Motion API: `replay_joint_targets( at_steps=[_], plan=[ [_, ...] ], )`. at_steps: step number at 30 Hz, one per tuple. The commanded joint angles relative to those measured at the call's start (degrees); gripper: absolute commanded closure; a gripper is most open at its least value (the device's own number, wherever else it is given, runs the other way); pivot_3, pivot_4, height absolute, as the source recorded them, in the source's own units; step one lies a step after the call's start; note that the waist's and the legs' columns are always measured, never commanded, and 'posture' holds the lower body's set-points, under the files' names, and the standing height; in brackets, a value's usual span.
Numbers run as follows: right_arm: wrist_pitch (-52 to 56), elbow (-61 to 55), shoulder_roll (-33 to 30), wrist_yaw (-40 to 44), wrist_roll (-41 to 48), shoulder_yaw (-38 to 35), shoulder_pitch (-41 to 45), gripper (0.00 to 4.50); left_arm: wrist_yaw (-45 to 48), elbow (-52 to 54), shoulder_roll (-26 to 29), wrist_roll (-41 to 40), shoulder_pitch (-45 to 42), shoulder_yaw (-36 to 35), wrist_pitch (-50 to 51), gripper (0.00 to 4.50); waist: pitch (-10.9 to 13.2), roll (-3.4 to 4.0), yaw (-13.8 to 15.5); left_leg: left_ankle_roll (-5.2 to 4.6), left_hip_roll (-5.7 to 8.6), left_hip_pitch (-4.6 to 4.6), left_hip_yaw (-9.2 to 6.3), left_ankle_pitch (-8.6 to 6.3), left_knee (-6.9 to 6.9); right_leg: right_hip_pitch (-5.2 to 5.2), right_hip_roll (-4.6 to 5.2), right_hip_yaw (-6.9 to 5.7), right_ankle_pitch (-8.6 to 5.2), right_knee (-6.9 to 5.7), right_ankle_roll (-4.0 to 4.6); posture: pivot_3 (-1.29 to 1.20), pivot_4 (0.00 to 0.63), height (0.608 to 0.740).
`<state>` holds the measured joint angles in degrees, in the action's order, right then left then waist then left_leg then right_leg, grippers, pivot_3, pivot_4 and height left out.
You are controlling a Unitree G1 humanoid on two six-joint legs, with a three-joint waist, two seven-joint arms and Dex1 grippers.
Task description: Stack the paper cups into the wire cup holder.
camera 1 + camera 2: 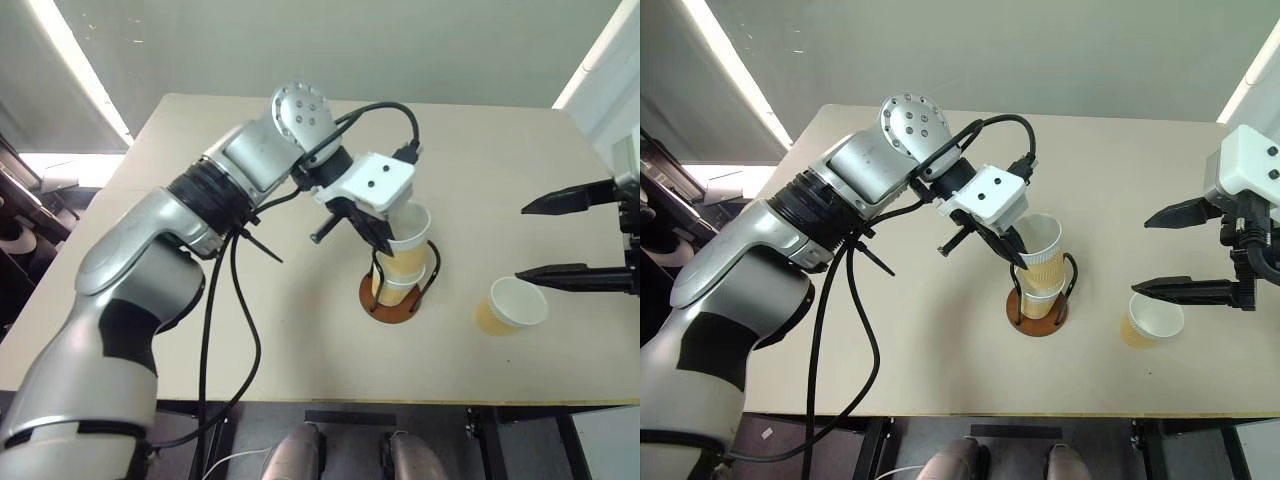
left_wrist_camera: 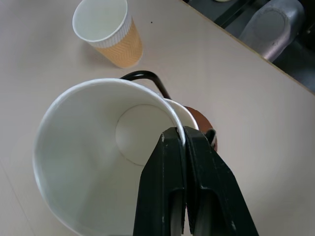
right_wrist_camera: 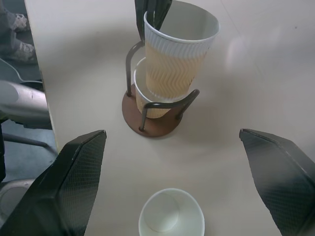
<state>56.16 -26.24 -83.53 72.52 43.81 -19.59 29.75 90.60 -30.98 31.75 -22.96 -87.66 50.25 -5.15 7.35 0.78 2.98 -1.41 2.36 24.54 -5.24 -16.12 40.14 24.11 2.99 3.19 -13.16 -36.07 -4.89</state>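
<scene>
1. While its 2 black fingers pinch tight on the white rim, the left claw (image 2: 184, 142) holds 1 of the paper cups, the top cup (image 1: 408, 243), with 1 finger inside the wall and 1 outside.
2. The right claw (image 1: 572, 237) stands spread wide and holds nothing, off to the right of the holder above the counter (image 1: 300, 340).
3. The wire cup holder (image 3: 152, 123) stands upright on the counter, a reddish-brown disc with black wire loops rising from it.
4. Inside the loops sits a lower cup (image 3: 142, 96), mouth up, and the held cup is part-way into it, tilted, its rim well above the wires.
5. A 3rd cup (image 1: 511, 306) stands upright and empty on the counter, apart from the holder on its right, near the right claw.
6. All 3 cups are tan-yellow with a zigzag ribbed outside and white inside.
</scene>
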Motion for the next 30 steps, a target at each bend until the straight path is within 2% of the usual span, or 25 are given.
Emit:
replay_joint_targets(
  at_steps=[1, 30],
  plan=[
    [-1.47, 0.28, -0.18, -0.45, 0.74, -1.69, 0.61, 0.0, 1.9, -1.4, -0.34, 1.59, -1.89, -0.98, -1.85, 4.46, 0.0, 0.0, 0.0, 0.0, 0.0, 0.0, 0.0, 0.0, 0.01, 0.0, 0.0, 0.0, 0.0, -0.01, 0.0, 0.0, 0.15, 0.74],
    [-0.41, -0.46, -1.15, -1.46, 2.32, -3.0, -0.27, 0.0, 1.9, -5.71, -4.01, 5.86, -1.88, -2.68, -5.37, 4.46, 0.0, 0.0, 0.16, -0.01, 0.0, 0.01, 0.01, -0.01, 0.03, 0.0, 0.0, 0.0, 0.0, -0.07, -0.01, 0.0, 0.15, 0.74]
  ],
)
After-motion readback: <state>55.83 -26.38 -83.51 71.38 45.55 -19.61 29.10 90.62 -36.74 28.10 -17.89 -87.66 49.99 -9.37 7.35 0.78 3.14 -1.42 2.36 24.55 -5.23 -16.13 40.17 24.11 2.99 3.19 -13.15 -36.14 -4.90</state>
